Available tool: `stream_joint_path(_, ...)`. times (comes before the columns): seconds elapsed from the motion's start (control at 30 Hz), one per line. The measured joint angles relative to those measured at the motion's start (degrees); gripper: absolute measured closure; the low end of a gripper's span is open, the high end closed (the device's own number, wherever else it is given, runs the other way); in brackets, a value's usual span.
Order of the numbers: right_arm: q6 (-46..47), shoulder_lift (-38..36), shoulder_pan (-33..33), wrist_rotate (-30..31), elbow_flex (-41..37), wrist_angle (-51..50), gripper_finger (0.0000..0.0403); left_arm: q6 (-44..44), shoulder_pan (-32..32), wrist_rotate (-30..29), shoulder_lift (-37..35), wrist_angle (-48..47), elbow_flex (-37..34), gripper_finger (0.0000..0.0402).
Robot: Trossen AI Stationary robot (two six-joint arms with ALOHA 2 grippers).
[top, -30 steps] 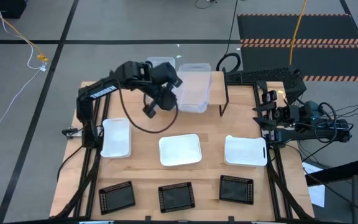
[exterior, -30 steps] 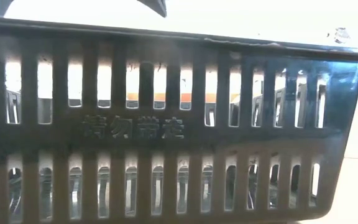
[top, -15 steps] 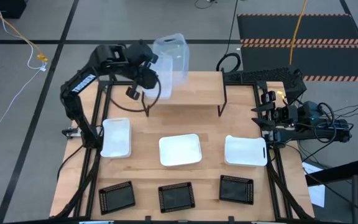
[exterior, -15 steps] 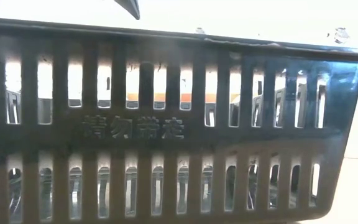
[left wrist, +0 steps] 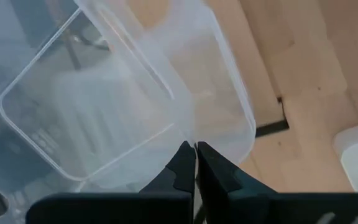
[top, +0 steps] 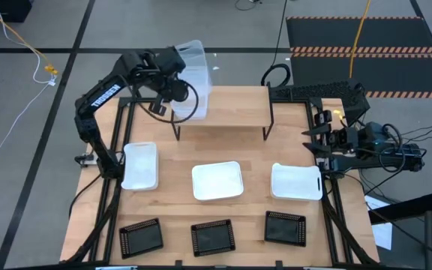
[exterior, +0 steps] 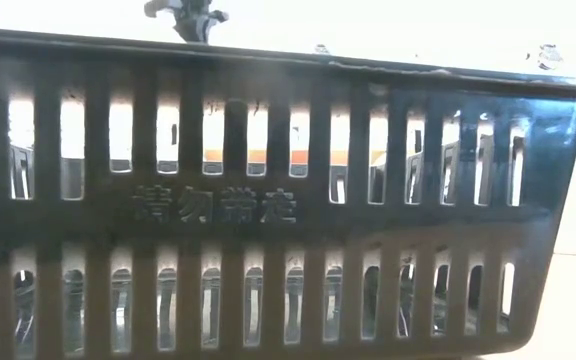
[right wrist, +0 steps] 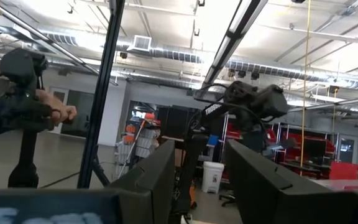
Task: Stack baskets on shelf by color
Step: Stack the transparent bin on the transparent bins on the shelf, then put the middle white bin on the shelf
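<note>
In the high view my left gripper is shut at the clear baskets, with at least one held in the air, over the far left end of the light-wood shelf. The left wrist view shows the clear baskets as at least two, overlapping. Three white baskets sit bottom-down in a row in mid-table. Three black mesh baskets sit in a row along the near edge. My right gripper waits open at the table's right edge, and in its wrist view it faces the room. My left gripper pinches clear basket rim between its two shut fingertips. What it holds is lifted clear of the shelf and tilted, with its open side toward the wrist camera. How many layers of rim are in the pinch, I cannot tell.
One black basket stands right in front of the low camera and fills that view. Bare tabletop lies between the shelf and the white row. A person's hand on a stand shows in the room beyond the table.
My left gripper has swung from over the shelf's middle toward the table's far left corner. It has carried what it holds of the clear baskets over to the shelf's left end. What it holds has tipped in the air, and the rest of the shelf top now lies bare.
</note>
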Motion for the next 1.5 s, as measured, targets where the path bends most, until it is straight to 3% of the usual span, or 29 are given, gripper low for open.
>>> stream_joint_path(0.5, 0.07, 0.0, 0.01, 0.02, 0.0, -2.0, 0.0268, -2.04, -1.6, 0.11, -0.99, 0.21, -4.76, 0.0394)
stream_joint_path(0.9, 0.09, 0.0, 0.02, 0.04, 0.0, -2.43, 0.0268, -13.61, -3.37, -3.84, -4.56, 0.15, -4.73, 0.0377)
stream_joint_path(1.03, 0.42, 0.0, 0.01, 0.04, 0.0, -2.43, 0.0268, -18.61, -3.09, -6.86, -4.51, 0.16, -4.76, 0.0351)
stream_joint_path(1.33, 0.56, 0.0, 0.0, 0.04, 0.0, -2.43, 0.0268, -18.88, -3.09, -7.26, -4.5, 0.45, -4.76, 0.0261)
stream_joint_path(1.5, 0.55, 0.0, 0.0, 0.13, 0.0, -1.94, 0.0268, -22.67, -3.89, -7.32, -4.5, 8.21, -4.76, 0.0233)
